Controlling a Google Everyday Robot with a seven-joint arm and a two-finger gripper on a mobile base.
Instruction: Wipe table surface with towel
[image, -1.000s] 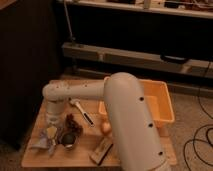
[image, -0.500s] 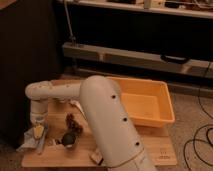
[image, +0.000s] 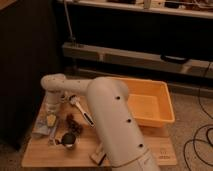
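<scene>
The towel (image: 42, 128) is a crumpled grey cloth at the left edge of the small wooden table (image: 130, 148). My gripper (image: 51, 116) points down over the towel's right part, at or just above it. A yellowish patch shows right at the gripper's tip. My thick white arm (image: 111, 120) rises from the front of the table and bends left to the wrist (image: 53, 84), hiding the middle of the table.
An orange plastic bin (image: 145, 106) stands on the table's right half. A white-handled utensil (image: 81, 109), a dark clump (image: 73, 123), a round metal cup (image: 68, 140) and a wooden block (image: 97, 156) lie nearby. A dark cabinet stands at left, with shelving behind and cables at right.
The gripper swung left across the table's left edge, then came back right and a little farther from the front edge. The towel moved along with the gripper.
</scene>
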